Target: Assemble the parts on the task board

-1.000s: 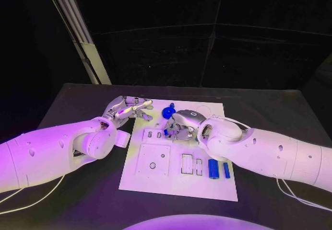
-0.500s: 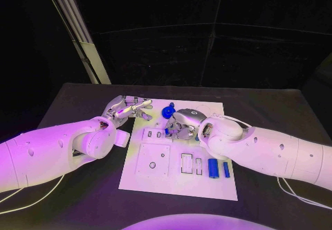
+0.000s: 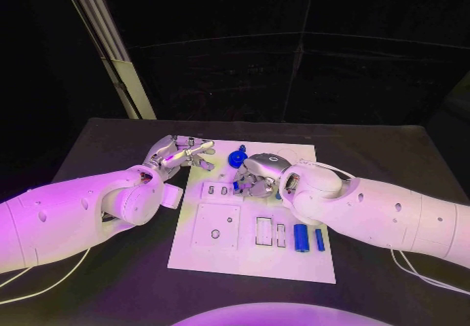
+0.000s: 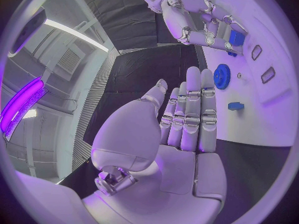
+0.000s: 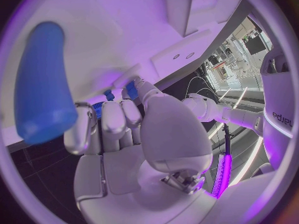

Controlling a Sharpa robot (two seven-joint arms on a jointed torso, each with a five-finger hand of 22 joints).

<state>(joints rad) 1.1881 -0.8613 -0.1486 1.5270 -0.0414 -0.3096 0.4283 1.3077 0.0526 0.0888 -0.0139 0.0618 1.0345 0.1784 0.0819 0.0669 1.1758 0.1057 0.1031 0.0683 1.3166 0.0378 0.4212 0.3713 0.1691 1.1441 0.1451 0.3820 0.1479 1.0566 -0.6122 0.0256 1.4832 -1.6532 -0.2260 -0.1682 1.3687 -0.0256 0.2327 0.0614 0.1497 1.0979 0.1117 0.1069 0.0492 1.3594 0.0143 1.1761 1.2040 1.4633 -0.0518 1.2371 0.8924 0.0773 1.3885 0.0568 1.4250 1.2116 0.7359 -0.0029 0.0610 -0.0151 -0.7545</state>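
On the middle of the black table [image 3: 117, 136] we find the white task board [image 3: 245, 261], long side running near to far. Our right hand [image 3: 257, 178] sits low over the board's far half, fingers curled onto a small blue part [image 4: 236, 38]; the head view shows that piece at the fingertips, while the left wrist view shows it pinched at the fingertips, and the right wrist view shows blue between the fingertips [image 5: 131, 91]. Our left hand [image 3: 181, 154] hovers at the board's far left edge, fingers straight and together, holding nothing, as the left wrist view confirms. A blue gear [image 3: 238, 159] stands between the two hands. Two blue cylinders [image 3: 301, 238] lie side by side on the board's near right. The left wrist view also shows a small blue block [image 4: 234, 105] beside the gear.
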